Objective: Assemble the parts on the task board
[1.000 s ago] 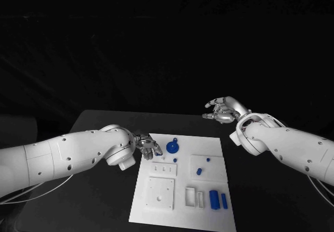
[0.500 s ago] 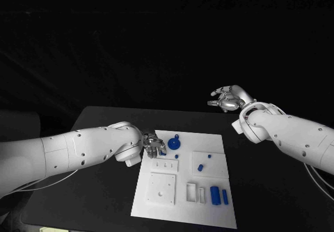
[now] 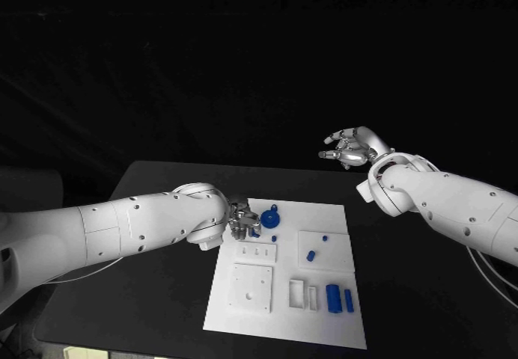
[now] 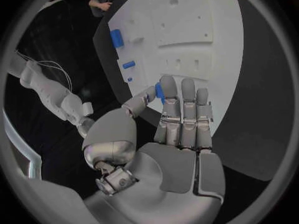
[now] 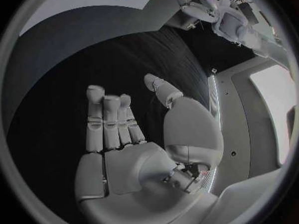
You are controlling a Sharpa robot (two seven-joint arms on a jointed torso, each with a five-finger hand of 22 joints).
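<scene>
- task board (image 3: 283,318): plain white, raised blocks on it white too
- parts: blue. round disc part (image 3: 270,218), small peg (image 3: 310,256), two cylinders on their sides
- table (image 3: 162,299): black, no pattern
- both arms: white shells with small dark dots
- left hand (image 3: 236,223), right hand (image 3: 347,154): silver metal, darker at the seams
</scene>
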